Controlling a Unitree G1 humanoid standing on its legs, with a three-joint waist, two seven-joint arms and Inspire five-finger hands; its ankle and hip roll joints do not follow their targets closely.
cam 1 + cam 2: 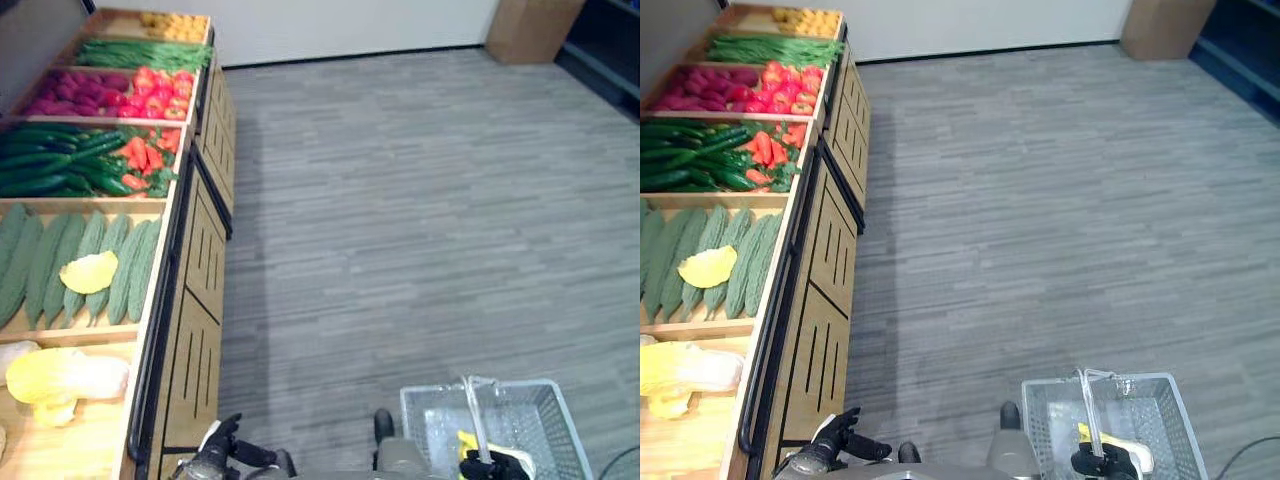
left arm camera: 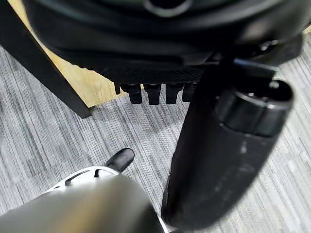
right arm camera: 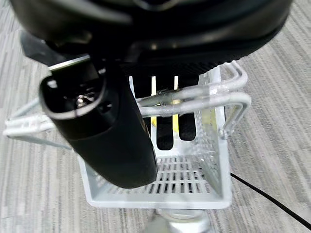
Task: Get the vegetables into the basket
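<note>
The right hand [image 3: 146, 97] is curling its fingers and thumb around the wire handle [image 3: 194, 99] of the grey basket [image 1: 545, 420], carrying it low at the robot's right side above the grey floor [image 1: 420, 200]. Inside the basket a yellow vegetable [image 1: 1115, 445] is lying near the hand. The left hand [image 1: 225, 445] is hanging beside the wooden stand [image 1: 195, 300], its fingers relaxed and holding nothing. On the stand's top, the bins are showing more produce: a pale cabbage [image 1: 60, 375] in the nearest one, then long green gourds [image 1: 60, 265] with a yellow leafy piece [image 1: 90, 270] resting on them, then dark cucumbers [image 1: 50, 165] beside red peppers [image 1: 150, 155], with further bins of red, green and orange vegetables lying beyond.
</note>
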